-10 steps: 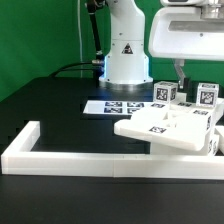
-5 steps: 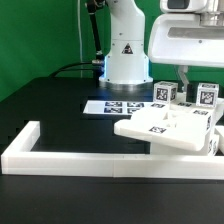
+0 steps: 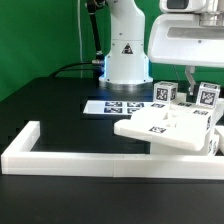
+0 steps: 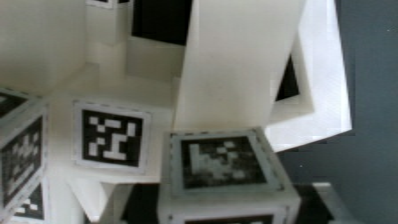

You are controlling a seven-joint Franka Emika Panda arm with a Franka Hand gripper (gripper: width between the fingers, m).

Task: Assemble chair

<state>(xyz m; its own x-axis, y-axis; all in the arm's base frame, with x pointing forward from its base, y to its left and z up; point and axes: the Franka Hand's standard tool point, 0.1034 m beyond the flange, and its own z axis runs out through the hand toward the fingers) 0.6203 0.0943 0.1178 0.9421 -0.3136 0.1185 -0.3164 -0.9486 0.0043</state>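
Observation:
The chair's white tagged parts lie in a cluster at the exterior view's right. A flat slab (image 3: 165, 128) lies in front, and two tagged blocks (image 3: 163, 93) (image 3: 207, 95) stand behind it. My gripper (image 3: 189, 82) is at the right one of these two blocks, with its fingers partly closed. In the wrist view a tagged block (image 4: 222, 165) sits right under my gripper (image 4: 222, 208), between the fingers. A long white bar (image 4: 235, 60) and another tagged part (image 4: 111, 135) lie beside it. The fingers have most likely closed on the block.
A long low white border rail (image 3: 90, 160) runs along the front and turns back at the exterior view's left. The marker board (image 3: 115, 106) lies flat in front of the robot base (image 3: 125, 55). The table is black.
My gripper has lowered slightly, and its fingers have partly closed. The right tagged block has tilted slightly.

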